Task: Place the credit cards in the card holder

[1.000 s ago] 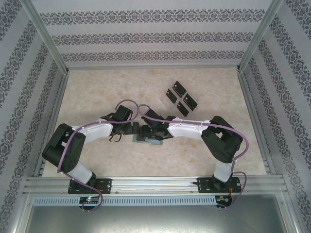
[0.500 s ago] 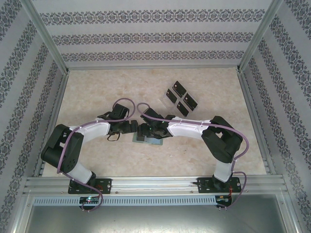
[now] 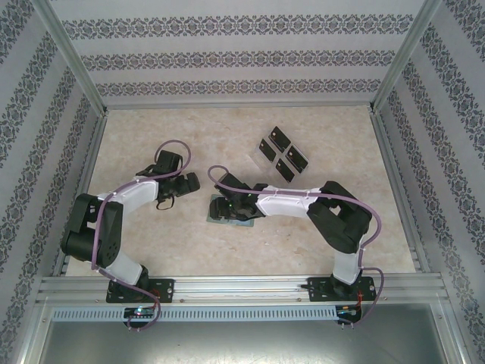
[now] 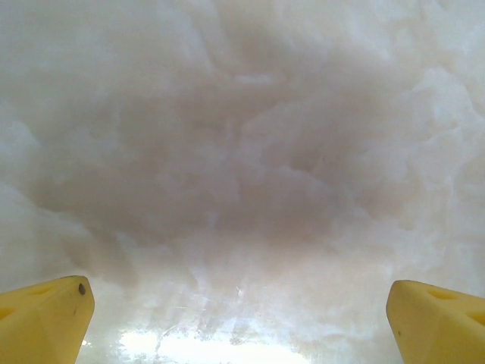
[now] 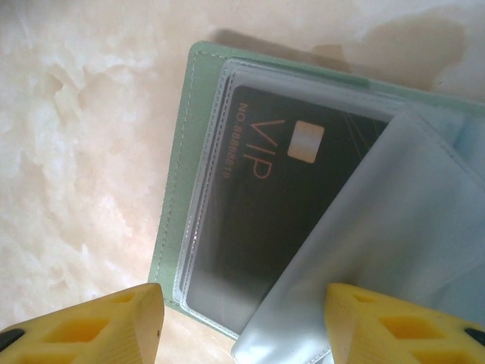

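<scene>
The grey-green card holder (image 5: 171, 227) lies open on the table, and one black credit card (image 5: 265, 205) marked VIP sits inside its clear sleeve. A loose clear sleeve page (image 5: 394, 227) stands lifted over the card's right part. My right gripper (image 5: 242, 326) hovers open just above the card holder (image 3: 231, 219), nothing between its yellow fingers (image 5: 91, 326). Several more black credit cards (image 3: 283, 153) lie in a cluster at the back centre. My left gripper (image 3: 194, 182) is off to the left of the holder, open (image 4: 239, 318) over bare table.
The cluster of cards rests on a clear plastic tray (image 3: 261, 157). Patterned walls and aluminium rails (image 3: 83, 182) close in the marble table (image 3: 151, 144) on three sides. Open table surface lies at the left, at the front and at the right.
My left arm has pulled back to the left, away from the card holder. My right gripper has stayed over the holder, shifting slightly left.
</scene>
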Motion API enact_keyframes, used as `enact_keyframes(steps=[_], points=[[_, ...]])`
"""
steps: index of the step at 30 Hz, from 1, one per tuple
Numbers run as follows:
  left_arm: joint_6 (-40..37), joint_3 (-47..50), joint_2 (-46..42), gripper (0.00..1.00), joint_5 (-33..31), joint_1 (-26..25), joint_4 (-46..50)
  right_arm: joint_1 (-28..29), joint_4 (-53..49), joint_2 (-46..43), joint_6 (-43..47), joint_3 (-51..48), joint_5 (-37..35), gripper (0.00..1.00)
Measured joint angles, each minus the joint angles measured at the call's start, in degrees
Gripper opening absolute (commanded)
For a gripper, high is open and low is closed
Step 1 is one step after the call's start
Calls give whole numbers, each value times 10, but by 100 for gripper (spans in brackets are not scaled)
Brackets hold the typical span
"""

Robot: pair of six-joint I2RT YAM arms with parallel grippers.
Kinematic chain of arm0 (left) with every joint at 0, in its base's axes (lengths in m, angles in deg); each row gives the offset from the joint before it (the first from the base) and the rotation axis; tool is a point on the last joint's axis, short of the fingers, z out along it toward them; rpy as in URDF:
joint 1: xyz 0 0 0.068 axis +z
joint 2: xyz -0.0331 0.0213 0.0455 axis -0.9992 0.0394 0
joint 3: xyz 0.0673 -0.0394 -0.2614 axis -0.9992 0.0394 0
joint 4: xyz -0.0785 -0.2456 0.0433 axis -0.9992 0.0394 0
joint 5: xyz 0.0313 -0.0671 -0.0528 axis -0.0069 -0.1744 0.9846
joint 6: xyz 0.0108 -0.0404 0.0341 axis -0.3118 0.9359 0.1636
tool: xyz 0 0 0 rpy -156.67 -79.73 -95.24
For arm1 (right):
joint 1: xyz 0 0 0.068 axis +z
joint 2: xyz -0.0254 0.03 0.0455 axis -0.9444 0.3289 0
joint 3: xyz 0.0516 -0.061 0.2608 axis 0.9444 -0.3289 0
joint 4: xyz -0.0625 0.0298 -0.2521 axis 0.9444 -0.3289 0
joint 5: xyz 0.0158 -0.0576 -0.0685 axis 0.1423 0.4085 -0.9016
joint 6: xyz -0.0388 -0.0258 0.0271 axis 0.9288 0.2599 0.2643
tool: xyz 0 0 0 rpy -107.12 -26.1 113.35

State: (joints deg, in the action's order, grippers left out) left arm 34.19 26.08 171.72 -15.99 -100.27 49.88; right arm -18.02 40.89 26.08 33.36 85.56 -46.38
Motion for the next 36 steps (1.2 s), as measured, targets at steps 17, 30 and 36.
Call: enact_keyframes(steps=[17,30,36], points=[[11,-4,0,100,1,3,6,0,3,49,6,94,17,59],[10,-9,0,100,7,3,14,-2,-25,-47,47,123,10,61],[4,-9,0,100,48,2,14,-47,-25,-161,53,25,-8,61]])
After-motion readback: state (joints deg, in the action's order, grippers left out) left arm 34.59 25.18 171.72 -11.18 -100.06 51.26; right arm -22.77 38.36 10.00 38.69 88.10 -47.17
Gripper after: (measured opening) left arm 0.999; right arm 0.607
